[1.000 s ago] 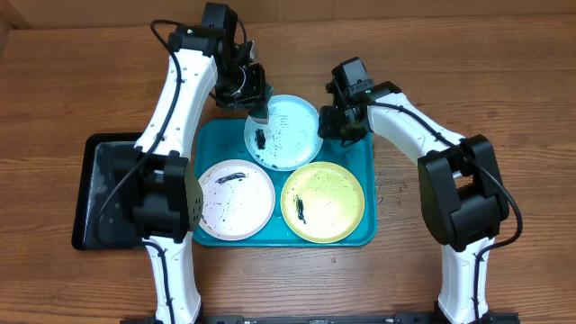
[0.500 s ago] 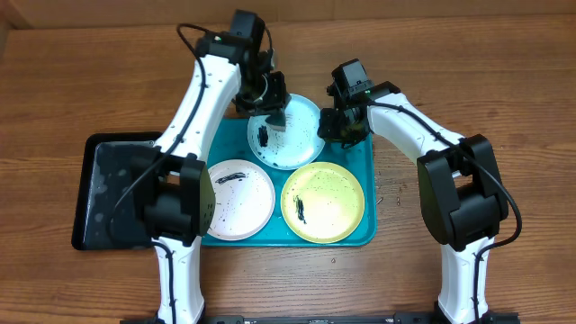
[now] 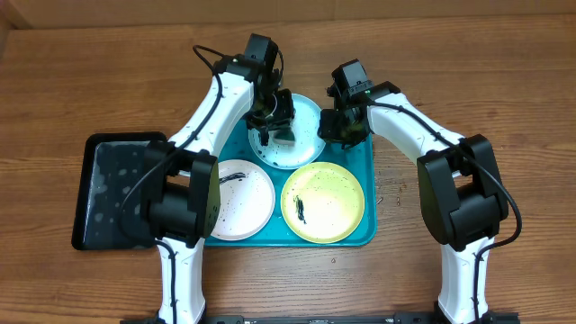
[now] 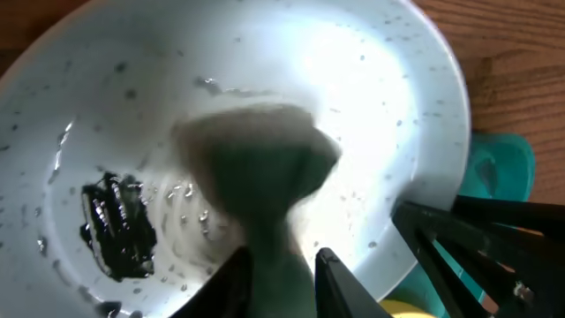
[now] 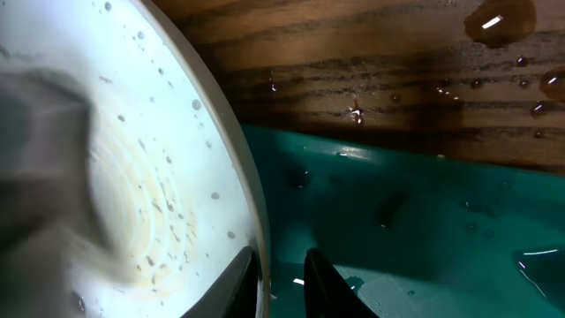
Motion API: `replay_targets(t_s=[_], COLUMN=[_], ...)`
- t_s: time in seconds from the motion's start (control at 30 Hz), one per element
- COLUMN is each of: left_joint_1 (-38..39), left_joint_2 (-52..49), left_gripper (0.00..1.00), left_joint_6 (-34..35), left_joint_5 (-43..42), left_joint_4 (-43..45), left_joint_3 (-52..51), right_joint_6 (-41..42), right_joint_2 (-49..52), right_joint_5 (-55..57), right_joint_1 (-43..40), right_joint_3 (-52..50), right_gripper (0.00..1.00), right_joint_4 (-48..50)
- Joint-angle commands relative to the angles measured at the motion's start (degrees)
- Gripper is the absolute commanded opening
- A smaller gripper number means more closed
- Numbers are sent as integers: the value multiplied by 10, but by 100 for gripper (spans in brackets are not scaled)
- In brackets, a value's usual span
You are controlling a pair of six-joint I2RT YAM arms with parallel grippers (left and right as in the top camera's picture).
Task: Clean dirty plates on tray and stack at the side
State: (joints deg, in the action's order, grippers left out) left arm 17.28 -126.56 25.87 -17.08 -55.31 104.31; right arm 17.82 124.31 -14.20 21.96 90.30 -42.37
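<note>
Light blue plate (image 3: 306, 144) isn't getting scrubbed yet; left gripper (image 4: 281, 265), letting go of the sponge (image 4: 256, 168), has been sliding inward beside the black smear (image 4: 115, 225), still uncleaned; right gripper (image 5: 278, 265) is open around the rim

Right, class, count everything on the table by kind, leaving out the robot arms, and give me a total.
Plates: 3 (light blue plate, white plate, yellow-green plate)
Trays: 2 (turquoise tray, black tray)
Sponges: 1 (sponge, on the light blue plate)
Total: 6
</note>
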Motion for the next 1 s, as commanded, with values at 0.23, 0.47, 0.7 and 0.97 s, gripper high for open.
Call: replay_targets(t_s=[0.23, 0.47, 0.7, 0.97], left_joint_1=[14, 8, 30, 42], left_joint_2=[-5, -5, -5, -7], left_gripper=[55, 49, 45, 33], left_joint_6=[-23, -29, -17, 1], left_joint_5=[10, 12, 47, 82], left_joint_4=[27, -15, -11, -8], left_joint_3=[-7, -7, -7, -7], right_joint_6=[2, 2, 2, 2], right_joint_2=[5, 5, 5, 5], right_joint_5=[-1, -1, -1, -1], right_joint_1=[2, 2, 2, 2], right_joint_3=[-3, -3, -3, -3], right_gripper=[20, 21, 21, 21], right_joint_4=[-2, -2, 5, -1])
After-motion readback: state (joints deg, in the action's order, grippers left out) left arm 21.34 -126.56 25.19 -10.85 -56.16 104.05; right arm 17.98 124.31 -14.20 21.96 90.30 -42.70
